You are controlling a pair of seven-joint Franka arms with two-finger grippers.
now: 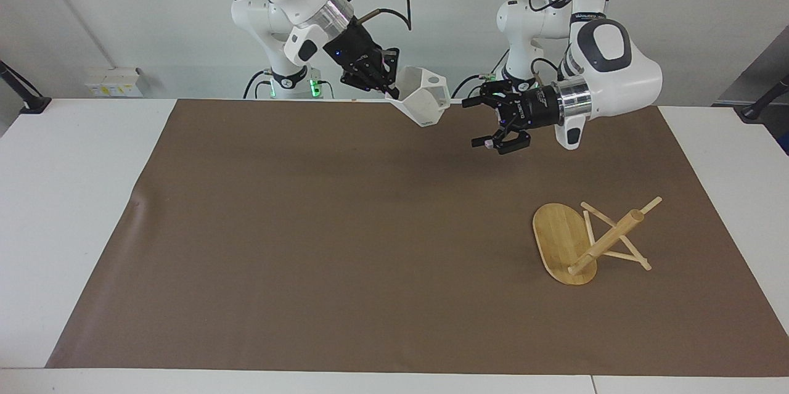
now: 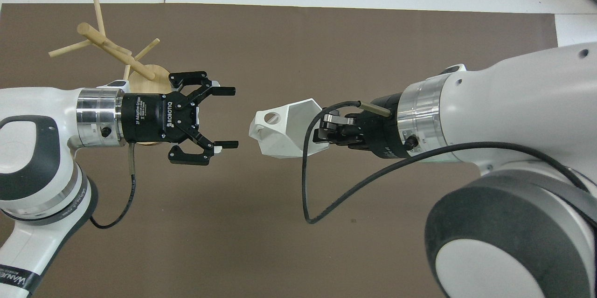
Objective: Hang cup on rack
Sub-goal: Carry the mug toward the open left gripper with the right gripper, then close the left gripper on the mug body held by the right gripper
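A brown mat (image 1: 345, 240) covers most of the white table (image 1: 68, 197). A white wall socket (image 1: 113, 81) sits on the right arm's side.

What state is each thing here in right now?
cup: held in the air, tipped sideways, holed end toward the left gripper.
rack: standing upright on the brown mat.
right gripper: shut on the cup's rim.
left gripper: jaws open, empty, facing the cup.
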